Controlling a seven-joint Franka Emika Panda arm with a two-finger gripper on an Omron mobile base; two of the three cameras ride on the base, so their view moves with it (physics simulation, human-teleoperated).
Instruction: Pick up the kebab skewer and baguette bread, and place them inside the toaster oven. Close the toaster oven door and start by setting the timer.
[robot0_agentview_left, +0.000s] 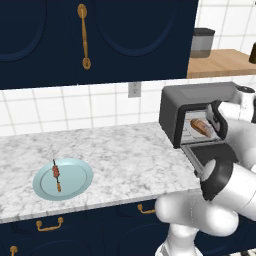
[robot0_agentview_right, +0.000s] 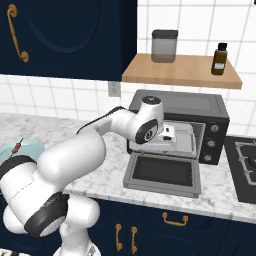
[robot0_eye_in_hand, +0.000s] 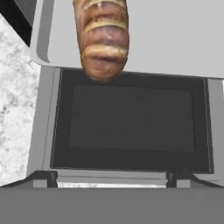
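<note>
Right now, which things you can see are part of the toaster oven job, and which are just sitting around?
Part of the job:
- kebab skewer, on the blue plate
- baguette bread, lying inside the toaster oven
- toaster oven door, folded down open
- gripper, open at the oven mouth

Just sitting around:
- grey canister and brown bottle on the wooden shelf
- stove burner

Baguette bread (robot0_eye_in_hand: 101, 37): golden-brown, scored crust, lying on the tray inside the toaster oven (robot0_agentview_right: 200, 107), just ahead of my jaws, not held. Toaster oven door (robot0_eye_in_hand: 131, 124) dropped flat open right below my jaws. Kebab skewer (robot0_agentview_left: 56, 175) lies far off on a plate.
</note>
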